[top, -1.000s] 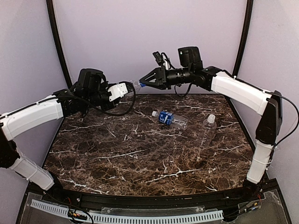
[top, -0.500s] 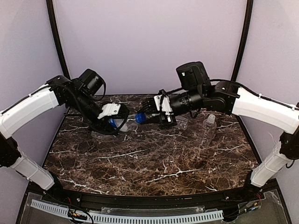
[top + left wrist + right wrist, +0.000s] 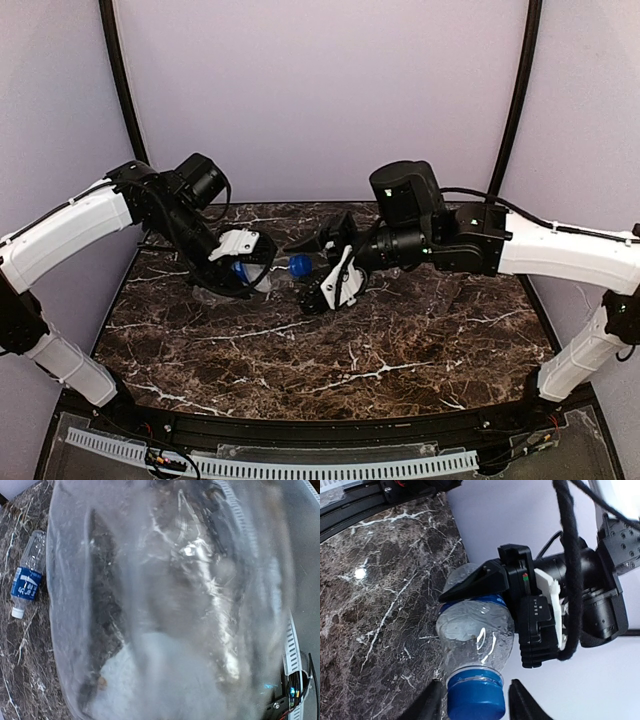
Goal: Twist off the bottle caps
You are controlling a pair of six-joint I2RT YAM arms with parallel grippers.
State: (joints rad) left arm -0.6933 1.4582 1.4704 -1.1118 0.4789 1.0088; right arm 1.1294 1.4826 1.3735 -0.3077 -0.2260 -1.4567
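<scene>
My left gripper (image 3: 245,268) is shut on a clear bottle (image 3: 262,272) with a blue label band and holds it on its side well above the table. Its blue cap (image 3: 299,264) points to the right. My right gripper (image 3: 306,272) is open, one finger on each side of the cap. In the right wrist view the cap (image 3: 475,699) sits between my fingers (image 3: 426,705) with a gap on both sides. The held bottle (image 3: 165,590) fills the left wrist view and hides my left fingers. A second labelled bottle (image 3: 27,577) with a white cap (image 3: 18,612) lies on the table.
The dark marble table (image 3: 330,350) has a black rim along its near edge (image 3: 330,425). My right arm (image 3: 470,245) stretches low across the back right and covers the spot where the other bottles lay. Purple walls close in the back and sides.
Both arms have come down from the back wall to the table's middle left, the bottle still in the left gripper. The right gripper has turned and now stands open around the blue cap.
</scene>
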